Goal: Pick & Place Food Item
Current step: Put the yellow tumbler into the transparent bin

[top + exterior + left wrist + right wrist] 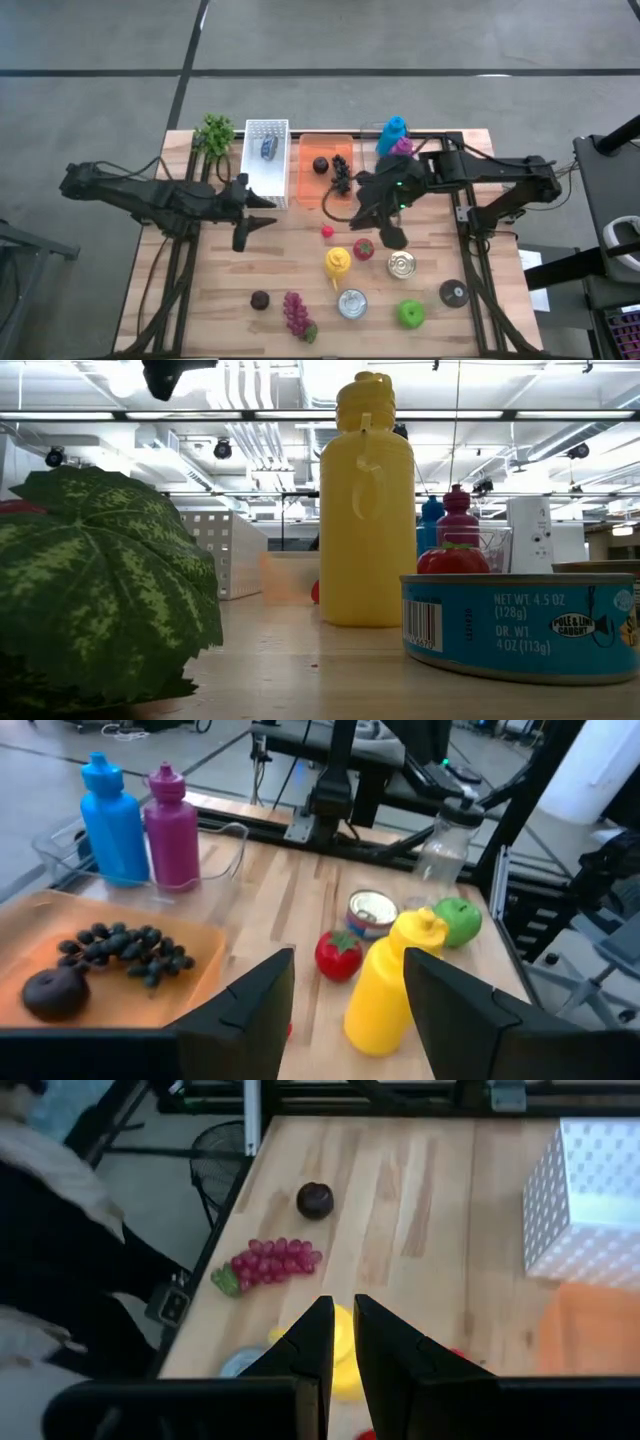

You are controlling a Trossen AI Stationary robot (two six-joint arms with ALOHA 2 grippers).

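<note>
1. Yellow squeeze bottle (337,262) stood upright near the middle of the bench (290,275), just beside a red toy tomato (363,248) and near a tin can (401,264). It looked the likeliest food item for the pick, since both wrist views faced it.
2. Left claw (268,212) hung over the bench by the white box (266,160), jaws apart and empty, well short of the bottle. In its wrist view the bottle and tomato showed between the open fingers (262,995).
3. Right claw (392,240) hovered near the tomato and the can, its jaws nearly closed. From its own camera the bottle (345,1365) sat just past the fingertips.
4. By its look the bottle was light moulded plastic (probably hollow), smooth and rather slippery, stiff enough for a firm squeeze but tall and easy to tip.
5. A hold across the straight body, below the shoulder and above the base, seemed safest. The narrow cap (365,390) offered little surface and could let the bottle swing.
6. The tomato beside the bottle left little room on that side, so a finger coming in there risked nudging it.
</note>
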